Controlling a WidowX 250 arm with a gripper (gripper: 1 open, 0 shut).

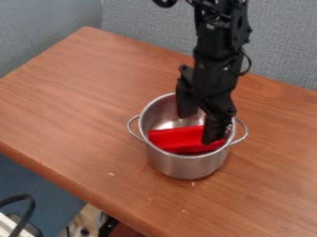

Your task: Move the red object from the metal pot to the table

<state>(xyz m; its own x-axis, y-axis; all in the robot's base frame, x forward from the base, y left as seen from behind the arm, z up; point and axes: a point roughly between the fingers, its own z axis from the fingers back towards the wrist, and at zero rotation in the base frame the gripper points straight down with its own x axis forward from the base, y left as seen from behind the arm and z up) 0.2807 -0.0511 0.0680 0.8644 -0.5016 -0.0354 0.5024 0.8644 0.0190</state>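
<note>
The red object (181, 139) lies inside the metal pot (186, 159), slanting across its bottom toward the near left wall. My gripper (205, 121) points down into the pot from the black arm above, open, one finger near the far rim and the other low by the right rim. The red block sits below and between the fingers; whether they touch it I cannot tell. The pot stands on the wood-grain table (74, 93) well in from its edges.
The table's front edge (74, 190) runs diagonally to the lower left of the pot. A grey wall stands behind the table. Dark cables (19, 208) lie on the floor at the lower left.
</note>
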